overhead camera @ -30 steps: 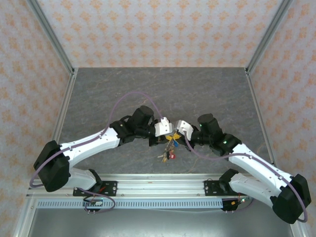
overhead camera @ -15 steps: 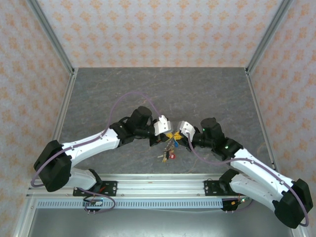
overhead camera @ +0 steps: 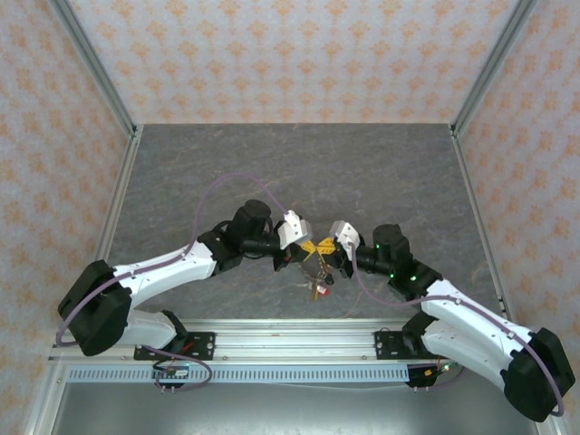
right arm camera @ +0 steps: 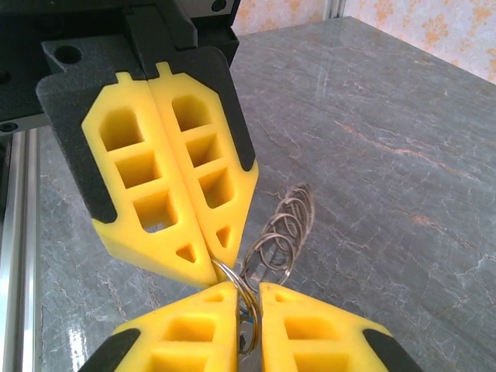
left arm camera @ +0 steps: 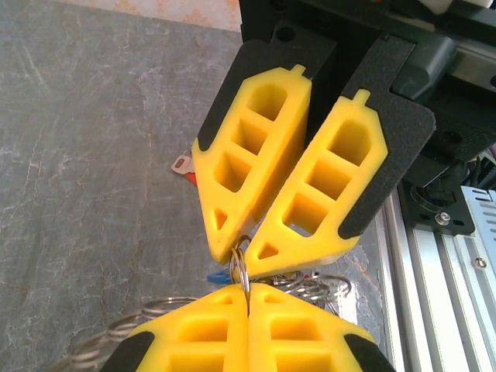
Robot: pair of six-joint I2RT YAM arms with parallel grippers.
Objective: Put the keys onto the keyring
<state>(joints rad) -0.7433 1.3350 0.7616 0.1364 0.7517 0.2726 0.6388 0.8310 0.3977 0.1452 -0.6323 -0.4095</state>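
Above the grey stone-patterned table, we see the left gripper clamped tight on a thin silver wire keyring. The right gripper, jaws barely parted, sits around the same ring, tip to tip. Small silver keys, one red-tagged, bunch just beneath both grippers.

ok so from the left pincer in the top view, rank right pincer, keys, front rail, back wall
1. right pincer, tip to tip on its right
2. keys, just in front, below the tips
3. front rail, near edge
4. back wall, far side
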